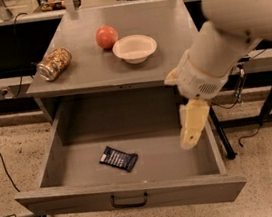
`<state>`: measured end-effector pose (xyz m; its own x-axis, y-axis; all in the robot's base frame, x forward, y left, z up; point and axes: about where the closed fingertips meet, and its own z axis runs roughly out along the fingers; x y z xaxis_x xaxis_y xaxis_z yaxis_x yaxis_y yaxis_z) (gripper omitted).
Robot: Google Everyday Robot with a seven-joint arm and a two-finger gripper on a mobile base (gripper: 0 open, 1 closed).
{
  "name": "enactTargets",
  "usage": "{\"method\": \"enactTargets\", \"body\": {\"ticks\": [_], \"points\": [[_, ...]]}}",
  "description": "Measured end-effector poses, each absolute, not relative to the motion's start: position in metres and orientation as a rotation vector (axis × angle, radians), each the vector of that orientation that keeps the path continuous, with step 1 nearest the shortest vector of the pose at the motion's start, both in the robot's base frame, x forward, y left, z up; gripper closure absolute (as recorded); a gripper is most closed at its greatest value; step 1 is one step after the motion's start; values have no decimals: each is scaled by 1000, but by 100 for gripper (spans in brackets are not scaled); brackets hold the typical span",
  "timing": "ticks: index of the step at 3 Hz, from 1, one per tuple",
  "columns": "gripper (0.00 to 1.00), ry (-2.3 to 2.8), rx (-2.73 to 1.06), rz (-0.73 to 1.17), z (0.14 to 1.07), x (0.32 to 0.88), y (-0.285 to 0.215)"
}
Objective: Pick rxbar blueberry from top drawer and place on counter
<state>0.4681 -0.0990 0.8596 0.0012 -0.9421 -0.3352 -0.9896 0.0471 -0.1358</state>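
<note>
The rxbar blueberry [119, 159], a small flat bar in a dark navy wrapper, lies on the floor of the open top drawer [88, 200], a little left of its middle. My gripper [190, 141] hangs from the white arm over the right part of the drawer, pointing down, well to the right of the bar and apart from it. It holds nothing that I can see. The grey counter [90, 71] is above the drawer.
On the counter lie a shiny can [54, 64] on its side at the left, a red round fruit [107, 37] and a white bowl [134, 48] near the middle. The drawer's dark pull handle [130, 200] is on the front panel. Cables and black table legs stand at the right.
</note>
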Motion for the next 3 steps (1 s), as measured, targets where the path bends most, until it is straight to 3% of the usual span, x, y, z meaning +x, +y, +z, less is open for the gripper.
{"method": "enactTargets", "body": {"ticks": [2, 3], "points": [[0, 1945, -1976, 227, 848, 484, -79], [0, 1907, -1905, 292, 834, 527, -43]]}}
